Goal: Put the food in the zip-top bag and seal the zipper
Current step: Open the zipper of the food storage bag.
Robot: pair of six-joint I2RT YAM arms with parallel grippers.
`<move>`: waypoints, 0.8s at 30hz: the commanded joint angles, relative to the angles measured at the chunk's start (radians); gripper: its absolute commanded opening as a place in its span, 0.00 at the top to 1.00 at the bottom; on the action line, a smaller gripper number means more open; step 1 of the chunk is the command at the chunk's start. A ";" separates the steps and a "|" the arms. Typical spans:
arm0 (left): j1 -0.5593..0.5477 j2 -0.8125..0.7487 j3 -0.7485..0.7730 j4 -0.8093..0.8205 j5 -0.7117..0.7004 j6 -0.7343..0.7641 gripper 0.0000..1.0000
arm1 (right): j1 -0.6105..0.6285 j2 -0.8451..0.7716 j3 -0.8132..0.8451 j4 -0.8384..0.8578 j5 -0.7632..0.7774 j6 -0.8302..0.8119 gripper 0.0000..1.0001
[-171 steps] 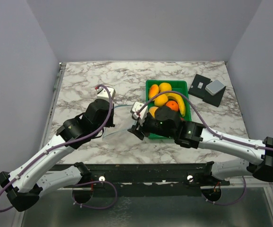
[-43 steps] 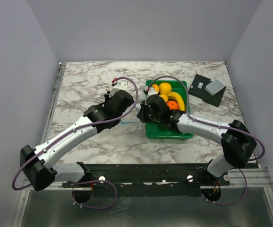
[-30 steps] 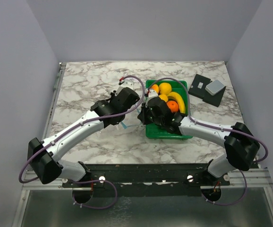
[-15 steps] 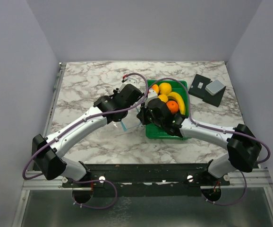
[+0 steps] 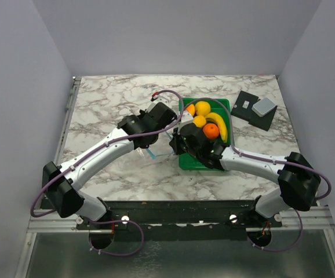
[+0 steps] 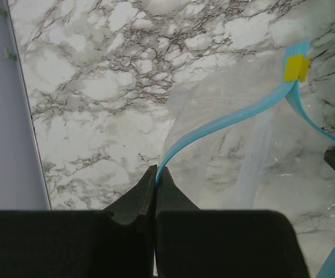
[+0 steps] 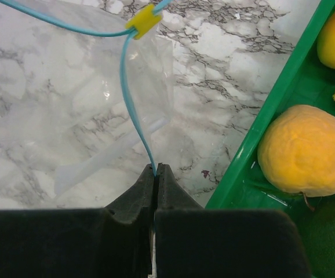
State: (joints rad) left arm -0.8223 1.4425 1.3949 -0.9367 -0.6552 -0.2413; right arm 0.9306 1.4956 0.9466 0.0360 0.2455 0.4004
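Observation:
The clear zip-top bag (image 6: 231,133) hangs floppy over the marble just left of the green tray (image 7: 260,139). The zipper (image 6: 214,128) is a light blue strip with a yellow slider (image 7: 144,21). My left gripper (image 6: 156,169) is shut on one run of the strip. A second run is pinched in my right gripper (image 7: 156,168), which is also shut, so the mouth spreads between them. The food lies in the tray: an orange-yellow fruit (image 7: 306,150), a dark green one (image 7: 330,243), and more orange-yellow ones (image 5: 202,108) behind.
A black plate (image 5: 250,113) carrying a grey block (image 5: 264,106) sits at the back right. The table's left rail (image 6: 22,87) borders the purple wall. Both forearms crowd the space around the tray's left side.
My left arm has turned and its jaws are shut on the zipper strip. The bag has shifted with it. The right gripper has closed on the strip.

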 commanded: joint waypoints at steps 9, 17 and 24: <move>0.002 -0.042 0.001 -0.062 -0.239 -0.027 1.00 | 0.008 0.040 -0.024 0.016 0.050 0.085 0.99; 0.001 -0.078 -0.090 0.022 -0.264 -0.055 1.00 | 0.006 0.201 0.116 0.029 0.005 0.130 0.99; 0.002 -0.125 -0.177 0.130 -0.274 -0.053 1.00 | -0.009 0.229 0.172 0.021 0.014 0.126 1.00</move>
State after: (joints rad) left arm -0.8223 1.3689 1.2694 -0.8982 -0.8734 -0.2909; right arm 0.9321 1.7130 1.0798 0.0650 0.2543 0.5213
